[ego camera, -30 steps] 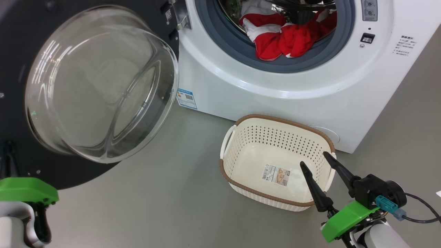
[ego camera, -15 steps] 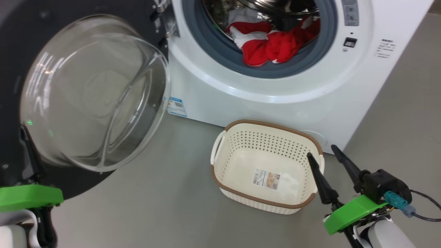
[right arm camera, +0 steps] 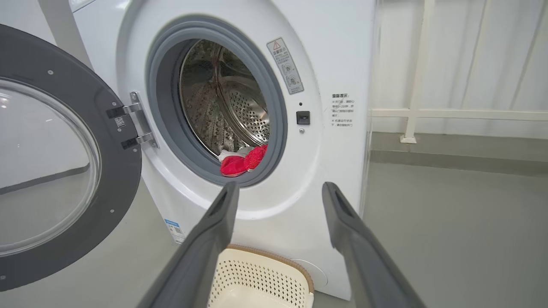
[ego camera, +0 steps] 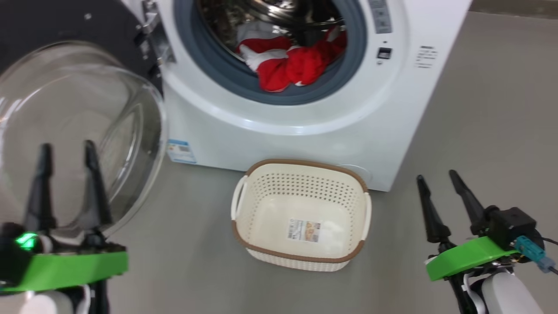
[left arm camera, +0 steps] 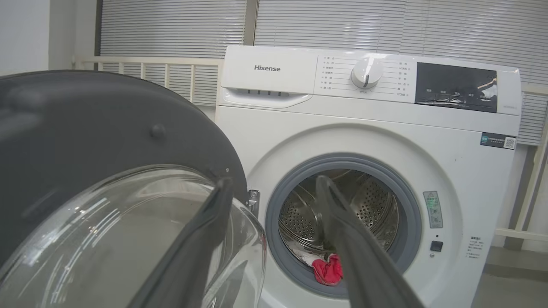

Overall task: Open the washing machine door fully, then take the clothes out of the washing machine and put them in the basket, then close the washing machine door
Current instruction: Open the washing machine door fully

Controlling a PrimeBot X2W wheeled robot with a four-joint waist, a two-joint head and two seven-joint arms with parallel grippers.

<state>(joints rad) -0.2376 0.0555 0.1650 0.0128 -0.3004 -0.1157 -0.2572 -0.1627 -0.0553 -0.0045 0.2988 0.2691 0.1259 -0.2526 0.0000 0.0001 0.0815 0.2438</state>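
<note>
1. Right now both hands are empty. The left hand has its fingers spread wide, low left, in front of the glass bulge of the washing machine door. The right hand is also spread wide, low right, over the floor, to the right of the basket.
2. Clothes, red with white, lie at the drum mouth of the washing machine, partly over the grey ring. The basket sits on the floor just in front of the machine, below the opening, with no clothes in it.
3. Risk: the left hand is close to the door glass, and I cannot tell if it touches. A straight reach for the drum likely clips the bulge or knocks the door part shut.
4. Risk: fabric draped on the ring may snag, or only one piece comes out and the rest is left inside.
5. Risk: the basket is small, so a loose grab may drop cloth on the floor. A low hand may also shove the light basket away.
6. Writing: "Hisense" on the top panel, left of the dial. The small print round the dial is unreadable.
7. Blue sticker on the lower front, QR label, warning sticker, text block by the latch, and basket label with barcode are all too small to read.
</note>
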